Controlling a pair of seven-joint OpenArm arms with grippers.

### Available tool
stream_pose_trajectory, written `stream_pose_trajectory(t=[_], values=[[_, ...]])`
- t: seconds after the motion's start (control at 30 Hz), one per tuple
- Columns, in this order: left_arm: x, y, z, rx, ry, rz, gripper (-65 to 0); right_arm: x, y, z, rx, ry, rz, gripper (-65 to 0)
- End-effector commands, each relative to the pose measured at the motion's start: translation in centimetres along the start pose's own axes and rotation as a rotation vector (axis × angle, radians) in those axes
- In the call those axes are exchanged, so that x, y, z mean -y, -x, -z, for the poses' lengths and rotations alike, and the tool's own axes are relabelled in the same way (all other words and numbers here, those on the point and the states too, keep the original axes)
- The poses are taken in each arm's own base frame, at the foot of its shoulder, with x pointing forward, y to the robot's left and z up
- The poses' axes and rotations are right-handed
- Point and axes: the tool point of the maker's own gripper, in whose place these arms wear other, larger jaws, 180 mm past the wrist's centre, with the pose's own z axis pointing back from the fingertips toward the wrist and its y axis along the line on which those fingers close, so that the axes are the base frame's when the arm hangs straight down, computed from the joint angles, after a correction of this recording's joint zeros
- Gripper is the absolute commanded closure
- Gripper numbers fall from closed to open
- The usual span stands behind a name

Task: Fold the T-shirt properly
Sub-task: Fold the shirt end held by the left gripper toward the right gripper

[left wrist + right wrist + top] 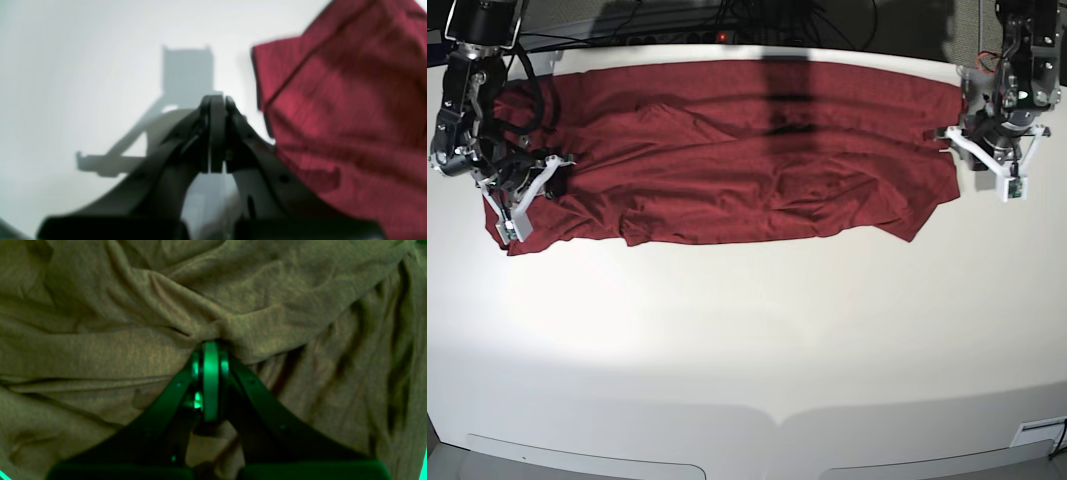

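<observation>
Wrinkled dark red knit T-shirt: spread across far side of white tabletop. Right gripper: fingers pinching T-shirt fabric. Left gripper: fingers closed, empty, beside T-shirt edge.

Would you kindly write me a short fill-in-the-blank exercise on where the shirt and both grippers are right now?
1. The T-shirt lies on a ____ table.
2. The right gripper is shut on the ____.
3. The left gripper is shut and holds ____.

Missing words: white; T-shirt; nothing
</observation>
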Motion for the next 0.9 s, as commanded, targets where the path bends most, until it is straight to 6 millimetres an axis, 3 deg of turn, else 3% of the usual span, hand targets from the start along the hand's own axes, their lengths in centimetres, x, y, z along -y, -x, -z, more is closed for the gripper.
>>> stream_pose_trajectory(t=[0.0, 0.1, 0.3, 0.53, 0.87], values=[[0.0, -1.7, -0.4, 0.05, 0.029, 0.017, -10.9, 0.8, -0.7, -0.6, 0.013, 0.021, -0.012, 0.0], [1.4, -1.9, -0.7, 0.039, 0.143, 0.025, -20.6, 0.8, -0.7, -0.6, 0.01, 0.021, -0.011, 0.0], [3.9, -1.6, -1.0, 0.037, 0.313, 0.037, -22.6, 0.8, -0.5, -0.6, -0.002, 0.021, -0.011, 0.0], [4.7, -1.1, 0.5, -0.002, 0.437, -0.045, -23.2, 0.8, 0.0, -0.6, -0.027, 0.021, -0.011, 0.0], [8.3, 1.6, 0.0, -0.113, 0.654, -0.063, -23.2, 0.8, -0.1, -0.6, -0.026, 0.021, -0.011, 0.0]])
